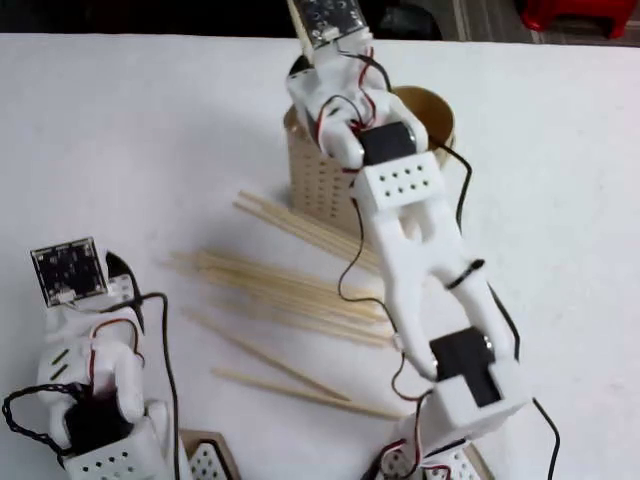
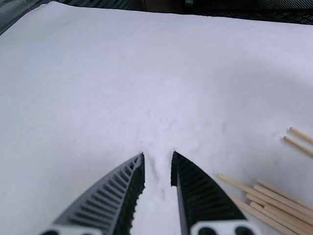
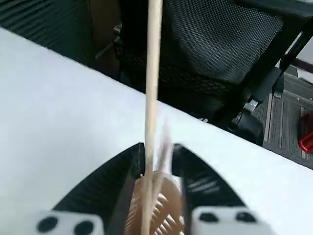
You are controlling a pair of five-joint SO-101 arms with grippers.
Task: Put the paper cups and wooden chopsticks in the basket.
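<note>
A cream perforated basket (image 1: 318,185) stands at the table's far middle, with a brown paper cup (image 1: 432,112) right beside it. My right gripper (image 3: 159,154) hovers over the basket (image 3: 161,215), shut on a wooden chopstick (image 3: 154,73) that stands upright; a second, blurred stick shows beside it between the fingers. Several loose chopsticks (image 1: 290,290) lie fanned on the table in front of the basket. My left gripper (image 2: 157,164) rests low at the near left (image 1: 118,272), open by a narrow gap with nothing in it; some chopstick ends (image 2: 274,200) lie close by.
The right arm (image 1: 420,260) stretches across the chopstick pile to the basket. The white table's far edge (image 1: 150,36) runs just behind the basket. A black mesh chair (image 3: 220,49) stands beyond that edge.
</note>
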